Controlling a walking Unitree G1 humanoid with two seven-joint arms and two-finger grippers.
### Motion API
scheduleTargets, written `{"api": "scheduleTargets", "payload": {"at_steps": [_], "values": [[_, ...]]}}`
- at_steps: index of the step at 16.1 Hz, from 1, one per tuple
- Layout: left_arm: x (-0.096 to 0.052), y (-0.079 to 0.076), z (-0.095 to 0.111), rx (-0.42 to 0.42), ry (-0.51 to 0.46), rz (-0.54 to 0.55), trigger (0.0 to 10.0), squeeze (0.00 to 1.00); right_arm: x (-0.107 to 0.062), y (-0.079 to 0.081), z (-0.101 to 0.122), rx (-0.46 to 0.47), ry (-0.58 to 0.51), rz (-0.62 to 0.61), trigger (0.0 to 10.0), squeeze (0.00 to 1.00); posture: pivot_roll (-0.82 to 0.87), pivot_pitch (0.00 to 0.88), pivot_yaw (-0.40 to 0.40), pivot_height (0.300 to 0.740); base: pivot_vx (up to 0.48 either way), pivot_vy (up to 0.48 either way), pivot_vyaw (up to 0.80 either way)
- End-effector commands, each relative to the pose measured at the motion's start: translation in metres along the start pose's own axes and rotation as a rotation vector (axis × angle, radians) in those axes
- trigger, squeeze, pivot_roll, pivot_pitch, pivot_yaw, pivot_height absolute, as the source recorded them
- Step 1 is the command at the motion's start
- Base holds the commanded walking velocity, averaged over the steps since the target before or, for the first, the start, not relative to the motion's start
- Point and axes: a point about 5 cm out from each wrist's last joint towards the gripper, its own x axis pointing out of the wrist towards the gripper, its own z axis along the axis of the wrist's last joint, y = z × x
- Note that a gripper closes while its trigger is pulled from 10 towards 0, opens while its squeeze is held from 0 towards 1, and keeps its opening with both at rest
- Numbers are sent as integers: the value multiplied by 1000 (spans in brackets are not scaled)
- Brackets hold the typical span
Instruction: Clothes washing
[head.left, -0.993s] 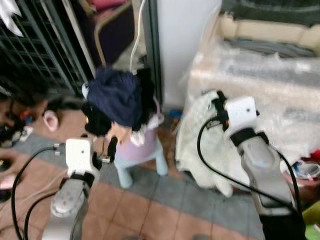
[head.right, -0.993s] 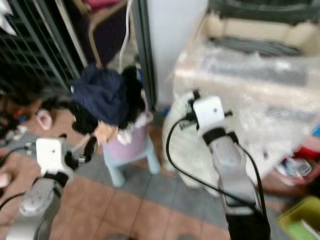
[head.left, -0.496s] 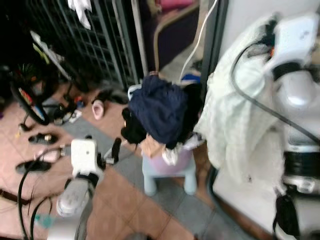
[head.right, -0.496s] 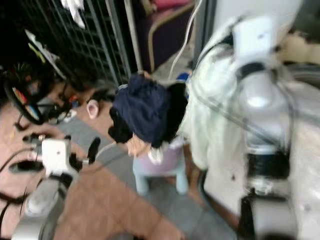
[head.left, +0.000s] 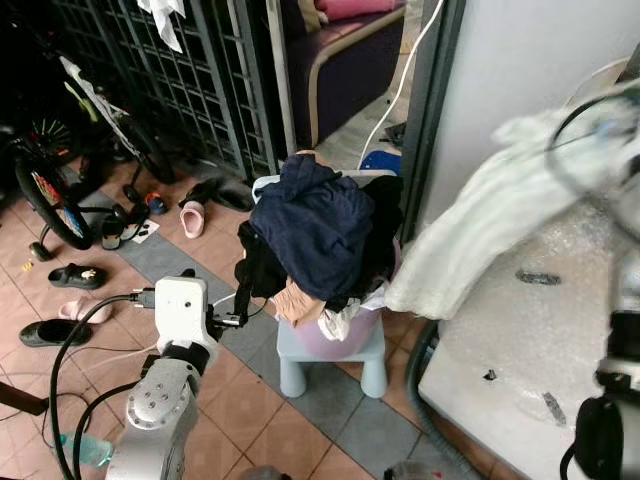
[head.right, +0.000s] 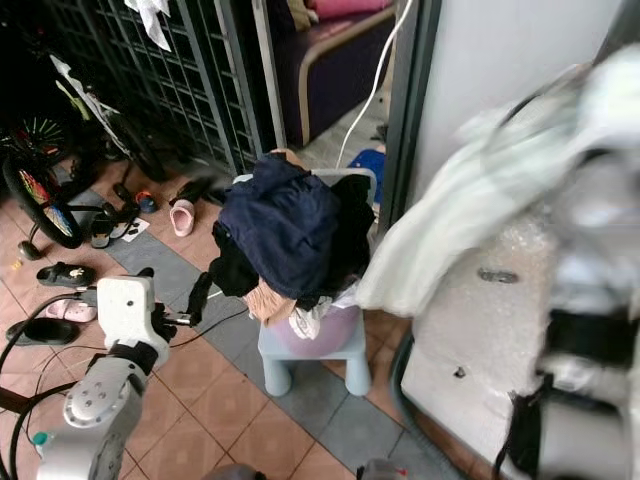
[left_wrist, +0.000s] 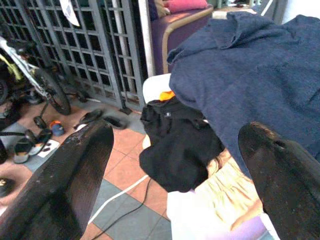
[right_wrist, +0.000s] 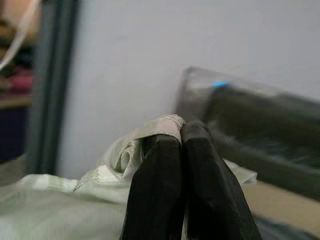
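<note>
A pile of clothes topped by a navy garment (head.left: 315, 235) fills a lavender basket (head.left: 350, 332) that stands on a pale blue stool (head.left: 332, 365). My left gripper (left_wrist: 172, 175) is open, just left of the pile, with the navy cloth and a black garment (left_wrist: 177, 145) between and beyond its fingers (left_wrist: 65, 185). A pale white-green garment (head.left: 490, 230) hangs stretched from the blurred right arm at the right edge. My right gripper (right_wrist: 181, 131) is shut on a fold of that garment (right_wrist: 125, 155), above the plastic-covered washing machine top (head.left: 540, 330).
A dark metal gate (head.left: 190, 80) and a purple sofa (head.left: 340, 60) lie behind the stool. A bicycle (head.left: 50, 200) and several shoes (head.left: 75, 275) sit on the tiled floor at left. A grey hose (head.left: 420, 380) runs beside the machine. A white wall (head.left: 530, 60) rises behind it.
The camera has swung. The right arm has risen and moved right, pulling the pale garment up and out over the machine. The left gripper stays open beside the pile.
</note>
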Motion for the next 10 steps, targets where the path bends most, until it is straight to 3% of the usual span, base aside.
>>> {"api": "scheduleTargets", "payload": {"at_steps": [1,5,7,10], "values": [[3,3,2,23,-5,0,10000,0,-7,10,10,0,-48,22,10000,0,-41,14,81,740,0,-285,0],[4,3,2,26,-6,-4,10000,0,-7,9,5,11,-16,1,10000,0,-43,15,81,740,0,-431,0],[4,3,1,26,-4,-3,10000,0,2,-1,7,9,-21,-45,10000,0,-44,14,80,740,0,-456,0],[4,2,0,15,5,6,10000,0,9,-16,12,-16,-40,-118,10000,0,-42,15,77,740,0,-277,-800]]}}
